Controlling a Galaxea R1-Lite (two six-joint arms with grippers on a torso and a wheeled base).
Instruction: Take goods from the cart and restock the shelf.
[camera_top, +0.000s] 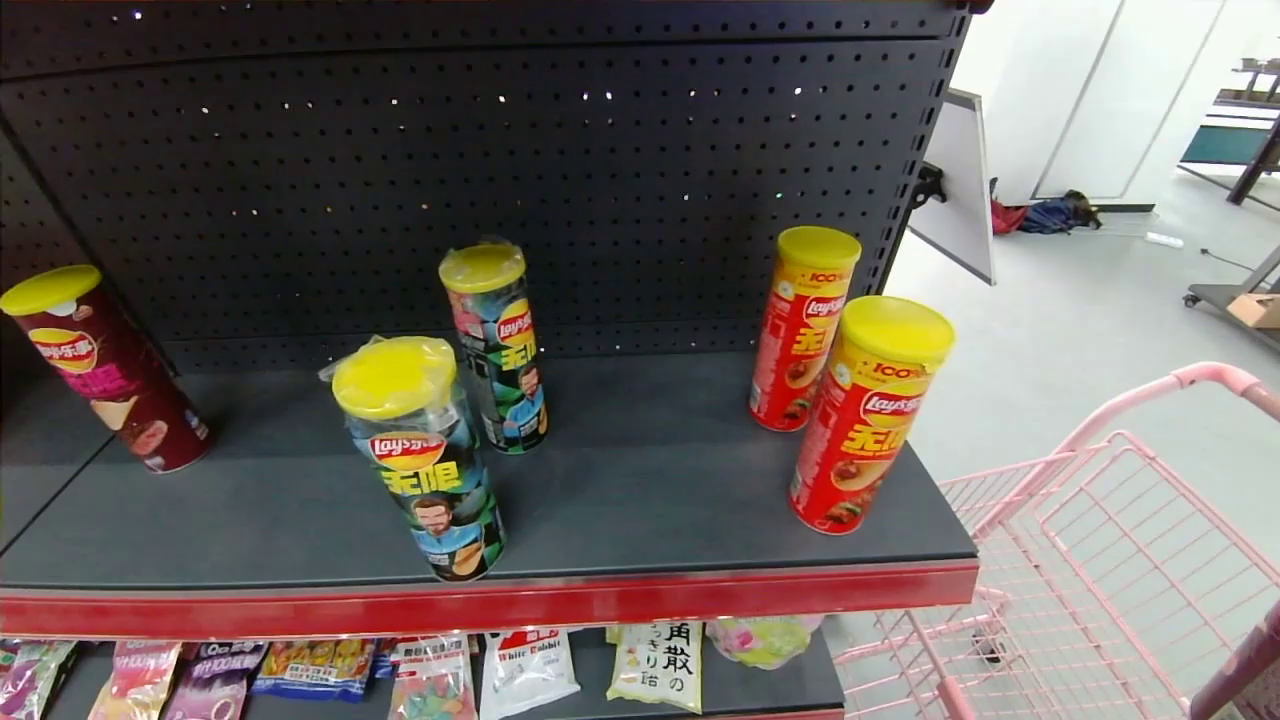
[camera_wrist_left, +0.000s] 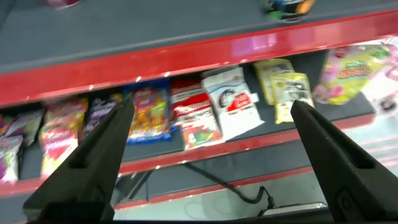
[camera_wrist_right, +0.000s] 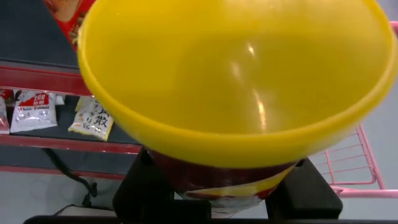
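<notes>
My right gripper (camera_wrist_right: 221, 196) is shut on a maroon chip can (camera_wrist_right: 230, 81) whose yellow lid faces the wrist camera; it hangs to the right of the shelf, by the pink cart. On the dark upper shelf (camera_top: 640, 470) stand two red cans (camera_top: 865, 410) (camera_top: 805, 325) at the right, two blue-green cans (camera_top: 425, 455) (camera_top: 495, 345) in the middle and a maroon can (camera_top: 100, 365) at the left. The pink cart (camera_top: 1100, 540) stands to the right of the shelf. My left gripper (camera_wrist_left: 211, 106) is open, empty, in front of the lower shelf.
Several snack bags (camera_wrist_left: 227, 106) lie on the lower shelf (camera_wrist_left: 205, 152), also seen under the red edge (camera_top: 520, 665). A black pegboard (camera_top: 480, 180) backs the upper shelf. There is bare shelf between the blue-green and red cans.
</notes>
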